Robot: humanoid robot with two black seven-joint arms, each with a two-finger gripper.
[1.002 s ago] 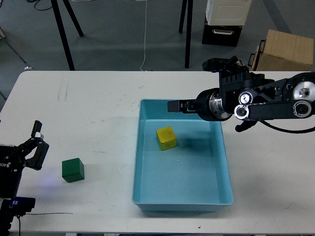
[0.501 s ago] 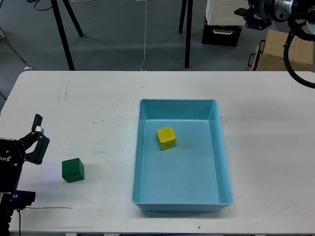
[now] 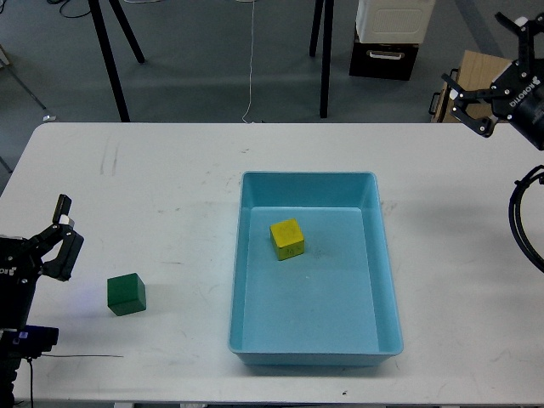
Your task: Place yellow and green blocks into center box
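Note:
The yellow block [image 3: 287, 239] lies inside the light blue box [image 3: 306, 177] in the middle of the white table, towards the box's far left. The green block [image 3: 126, 294] sits on the table at the left, outside the box. My left gripper [image 3: 63, 234] is open and empty, just left of and slightly beyond the green block, apart from it. My right gripper [image 3: 486, 72] is open and empty, raised at the far right, well away from the box.
A thin black cable [image 3: 81, 357] lies on the table near the front left edge. Beyond the table stand black tripod legs [image 3: 110, 59], a white and black case [image 3: 387, 38] and a wooden cabinet [image 3: 476, 68] on the floor.
My right arm has pulled away from above the box's far edge, up and to the far right. The yellow block stays in the box. My left gripper has barely shifted.

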